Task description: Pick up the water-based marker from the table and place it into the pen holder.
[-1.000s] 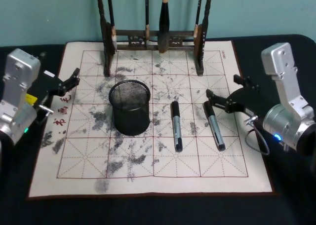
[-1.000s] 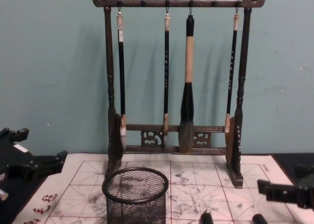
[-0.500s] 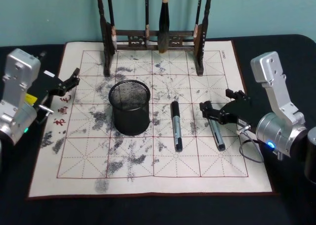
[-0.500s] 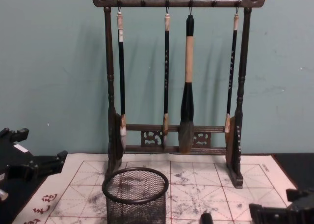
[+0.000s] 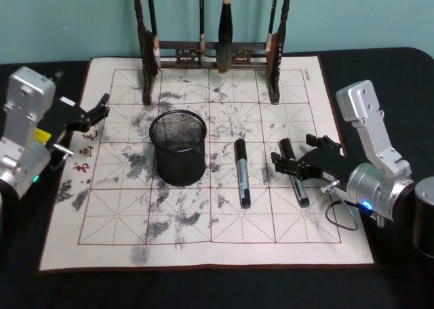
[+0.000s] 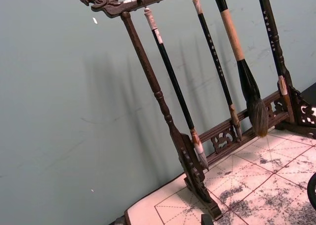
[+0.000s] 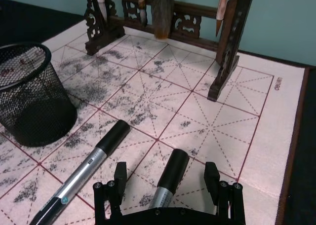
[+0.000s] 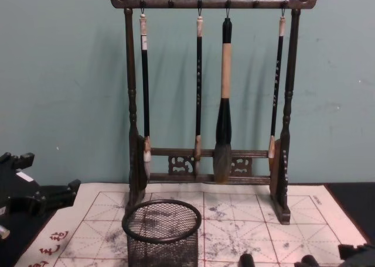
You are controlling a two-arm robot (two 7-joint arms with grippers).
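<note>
Two grey-and-black water-based markers lie on the ink-stained mat, one (image 5: 241, 173) in the middle and one (image 5: 294, 173) to its right. My right gripper (image 5: 297, 154) is low over the right marker's black cap end, open. In the right wrist view its fingers (image 7: 120, 173) stand on either side of that marker (image 7: 169, 173) without touching it, and the other marker (image 7: 88, 171) lies beside. The pen holder (image 5: 178, 148), a round black mesh cup, stands upright left of the markers, seen also in the right wrist view. My left gripper (image 5: 93, 114) rests open at the mat's left edge.
A tall dark wooden brush rack (image 5: 210, 51) with several hanging brushes stands at the mat's far edge. The white gridded mat (image 5: 183, 234) lies on a black table. The left wrist view faces the brush rack (image 6: 187, 151) and the teal wall.
My right gripper has come nearer and lower, from beside the right marker's far end to straddling it. The left arm, both markers and the pen holder have not moved.
</note>
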